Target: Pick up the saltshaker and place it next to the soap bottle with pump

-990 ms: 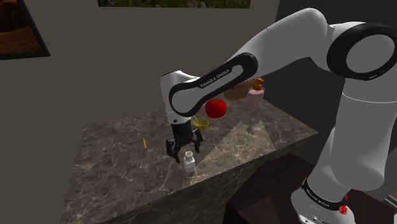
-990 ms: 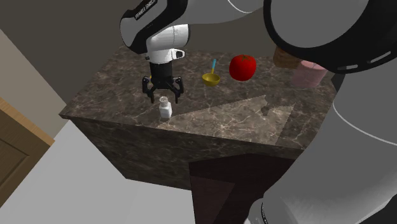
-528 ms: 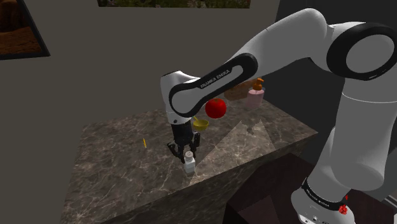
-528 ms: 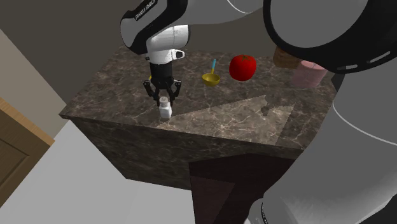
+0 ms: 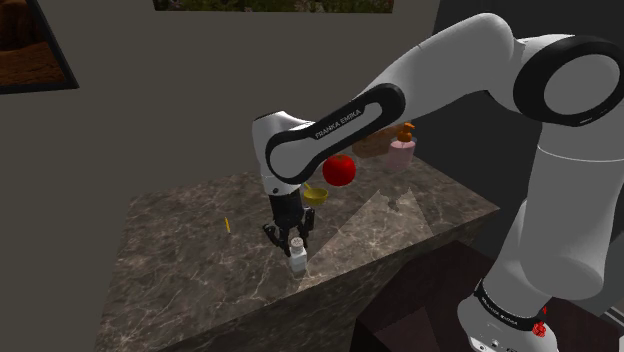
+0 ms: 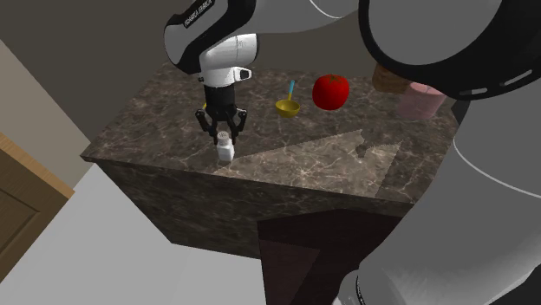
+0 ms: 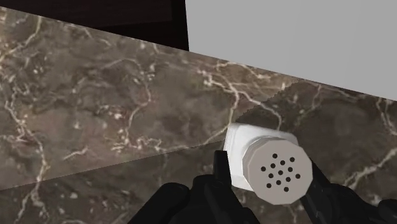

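Note:
The small white saltshaker (image 5: 297, 260) (image 6: 224, 152) stands upright on the dark marble counter (image 5: 180, 260) (image 6: 312, 165), near its front edge. My black gripper (image 5: 296, 243) (image 6: 224, 136) comes straight down on it and is shut on its top. In the wrist view the fingers (image 7: 221, 167) clasp the perforated cap of the saltshaker (image 7: 245, 153) from both sides. The pink soap bottle with an orange pump (image 5: 403, 150) stands at the far end of the counter, on the shoulder view's right. In the second exterior view the soap bottle (image 6: 422, 100) is partly hidden by my arm.
A red apple (image 5: 340, 170) (image 6: 330, 91) and a yellow bowl (image 5: 314, 194) (image 6: 288, 107) with a blue stick in it lie between the shaker and the soap bottle. A brown container (image 5: 368, 147) stands by the bottle. A small grey object (image 5: 393, 203) (image 6: 362, 150) sits near the counter's front.
A second ago the fingers stood open around the saltshaker's top; they have since closed on it. The arm and shaker have stayed in place.

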Motion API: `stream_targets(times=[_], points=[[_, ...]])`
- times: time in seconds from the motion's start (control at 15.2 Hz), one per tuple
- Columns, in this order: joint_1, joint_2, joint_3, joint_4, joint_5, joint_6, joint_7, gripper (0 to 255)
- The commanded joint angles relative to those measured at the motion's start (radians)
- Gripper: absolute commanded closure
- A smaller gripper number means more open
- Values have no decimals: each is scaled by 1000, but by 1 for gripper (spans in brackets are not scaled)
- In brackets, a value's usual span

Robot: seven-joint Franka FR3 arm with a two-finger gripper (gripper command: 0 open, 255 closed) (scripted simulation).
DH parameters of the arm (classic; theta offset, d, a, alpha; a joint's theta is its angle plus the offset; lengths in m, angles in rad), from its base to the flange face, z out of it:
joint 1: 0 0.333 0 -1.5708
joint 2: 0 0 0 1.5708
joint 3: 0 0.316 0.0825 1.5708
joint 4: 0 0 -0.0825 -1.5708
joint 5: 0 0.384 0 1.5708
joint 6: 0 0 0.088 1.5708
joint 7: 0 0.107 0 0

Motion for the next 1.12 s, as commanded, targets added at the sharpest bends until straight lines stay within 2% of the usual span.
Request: stream_targets(times=[0.0,1.06], points=[[-1,-6,0,5,2,-12,1,255],[-10,-91,3,121,19,-208,18,255]])
